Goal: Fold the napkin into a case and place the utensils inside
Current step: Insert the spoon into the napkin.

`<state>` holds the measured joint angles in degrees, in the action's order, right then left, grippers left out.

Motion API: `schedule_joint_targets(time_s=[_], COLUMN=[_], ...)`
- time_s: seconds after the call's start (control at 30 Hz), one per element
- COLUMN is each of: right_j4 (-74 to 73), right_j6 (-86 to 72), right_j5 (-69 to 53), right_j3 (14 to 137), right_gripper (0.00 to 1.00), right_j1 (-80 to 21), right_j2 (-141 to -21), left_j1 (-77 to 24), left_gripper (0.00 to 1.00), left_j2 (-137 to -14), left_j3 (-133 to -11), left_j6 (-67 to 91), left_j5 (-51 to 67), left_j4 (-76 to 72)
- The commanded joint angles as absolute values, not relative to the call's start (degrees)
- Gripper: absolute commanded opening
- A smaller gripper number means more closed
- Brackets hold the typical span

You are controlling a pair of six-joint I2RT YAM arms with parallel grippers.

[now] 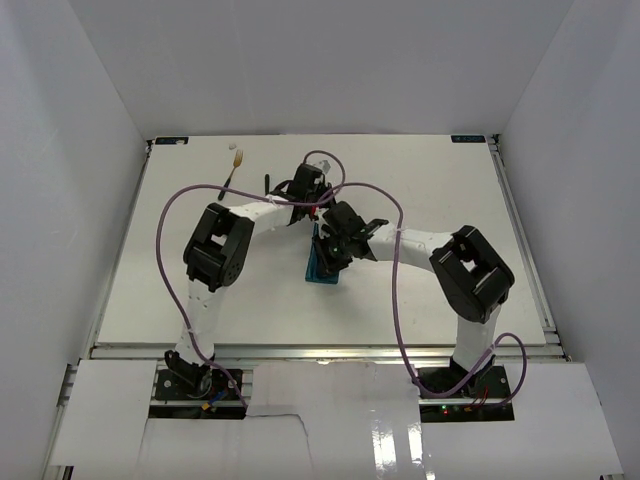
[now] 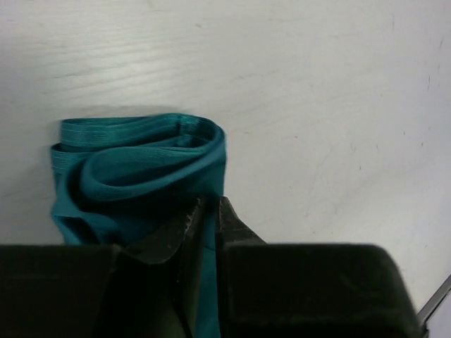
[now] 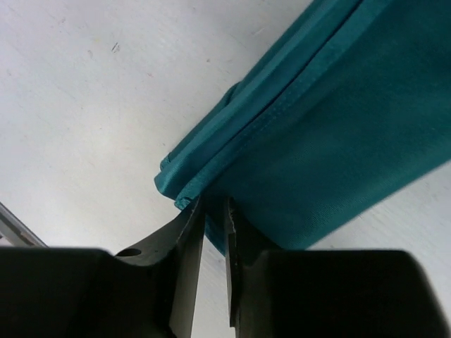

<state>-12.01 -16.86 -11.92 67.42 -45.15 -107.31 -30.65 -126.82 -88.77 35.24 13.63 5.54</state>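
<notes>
At the tips of the left gripper (image 2: 208,205), the black fingers (image 2: 236,229) stand almost together. Teal cloth fills the thin slit between them, so they are clamped on a fold of the napkin (image 2: 141,169). The bundle swells toward 10 o'clock, soft and rolled in rounded layers with a stitched hem. Its near end is hidden behind the gripper body.

The right gripper (image 3: 215,205) shows the same narrow slit, with its tips at the napkin's layered edge. Whether they pinch it or only touch it cannot be told. The cloth spreads smooth toward 2 o'clock and is cut off by the frame. A thin grey strip (image 3: 17,227) at 8 o'clock is too cropped to name.

From above, both wrists cover most of the napkin at the middle of the white table (image 1: 440,290). The fork (image 1: 233,168) lies well apart toward 11 o'clock, with a dark handle and a pale head.
</notes>
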Motion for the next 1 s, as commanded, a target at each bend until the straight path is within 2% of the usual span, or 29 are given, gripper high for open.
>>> schedule_joint_targets(time_s=[0.0, 0.07, 0.2, 0.37, 0.5, 0.77, 0.97], right_j4=[-14.06, -14.94, -15.47, -17.04, -19.42, -21.97, -23.11], right_j6=[-14.33, -14.06, -15.11, -15.91, -17.31, -18.64, -16.35], right_j5=[-7.13, -4.93, -2.29, -0.71, -1.31, -0.44, -2.37], right_j3=[70.13, 70.14, 68.65, 68.37, 70.75, 77.69, 81.21], right_gripper=[0.25, 0.29, 0.34, 0.39, 0.46, 0.48, 0.50], right_j1=[-45.61, -45.61, -45.53, -45.53, -45.53, -45.62, -46.23], right_j2=[-101.00, -98.02, -93.52, -92.11, -95.27, -105.99, -111.44], left_j1=[-32.34, -32.34, -32.34, -31.82, -31.20, -30.94, -31.03], left_gripper=[0.25, 0.35, 0.45, 0.46, 0.45, 0.41, 0.36], left_j2=[-118.67, -114.20, -105.94, -95.55, -86.42, -67.35, -66.79], left_j3=[-90.00, -88.42, -84.47, -75.97, -66.84, -44.40, -39.90], left_j6=[30.41, 30.32, 31.11, 34.62, 45.40, 53.61, 52.91], left_j5=[14.86, 12.23, 8.01, -1.30, -9.56, -8.27, -5.89], left_j4=[5.18, 5.36, 7.11, 11.68, 20.28, 21.80, 20.65])
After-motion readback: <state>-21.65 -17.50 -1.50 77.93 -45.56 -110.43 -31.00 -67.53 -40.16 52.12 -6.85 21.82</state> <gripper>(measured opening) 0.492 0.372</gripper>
